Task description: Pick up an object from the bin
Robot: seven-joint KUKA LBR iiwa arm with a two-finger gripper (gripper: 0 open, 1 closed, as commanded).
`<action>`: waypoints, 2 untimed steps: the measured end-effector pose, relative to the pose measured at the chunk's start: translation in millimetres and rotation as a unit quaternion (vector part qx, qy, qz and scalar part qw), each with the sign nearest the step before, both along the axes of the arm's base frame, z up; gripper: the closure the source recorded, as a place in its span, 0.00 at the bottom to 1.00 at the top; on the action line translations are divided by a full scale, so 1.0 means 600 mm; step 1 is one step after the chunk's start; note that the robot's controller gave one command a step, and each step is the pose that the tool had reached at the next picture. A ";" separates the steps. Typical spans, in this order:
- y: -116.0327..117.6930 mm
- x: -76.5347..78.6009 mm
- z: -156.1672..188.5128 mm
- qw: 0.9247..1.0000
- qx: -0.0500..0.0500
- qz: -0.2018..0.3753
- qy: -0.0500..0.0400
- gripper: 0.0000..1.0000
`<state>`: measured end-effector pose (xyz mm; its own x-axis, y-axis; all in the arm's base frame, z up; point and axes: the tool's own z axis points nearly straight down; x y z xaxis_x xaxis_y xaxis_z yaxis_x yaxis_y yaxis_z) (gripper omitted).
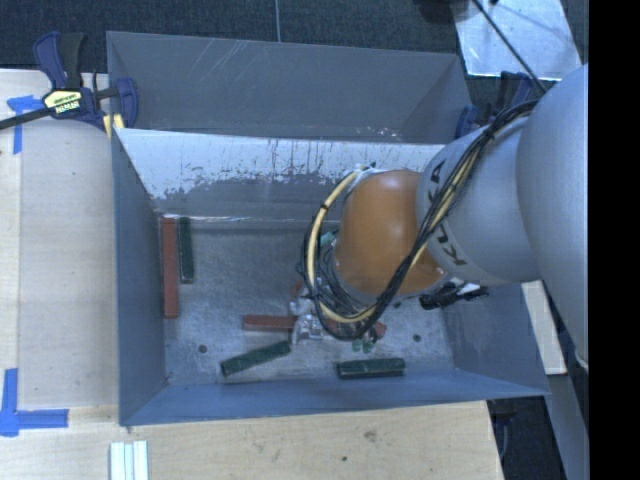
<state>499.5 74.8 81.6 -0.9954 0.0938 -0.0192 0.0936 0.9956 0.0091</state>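
Note:
My gripper point(307, 326) is low in the bin, near the middle of the floor, mostly hidden under the arm's orange cover. A short reddish-brown stick point(264, 321) lies flat just to its left, its right end touching or nearly touching the gripper. A dark green stick point(254, 358) lies slanted just below and left of the gripper. Another dark green stick point(370, 368) lies flat along the front wall, to the gripper's lower right.
A long reddish-brown stick point(170, 268) and a shorter dark green stick point(186, 251) lie side by side along the left wall. The arm and its cables cover the right half of the bin floor.

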 end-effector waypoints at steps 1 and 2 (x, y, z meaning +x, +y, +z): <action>-0.004 -0.007 0.028 1.000 -0.003 0.000 0.010 1.00; -0.003 -0.003 0.050 1.000 -0.003 0.000 0.008 1.00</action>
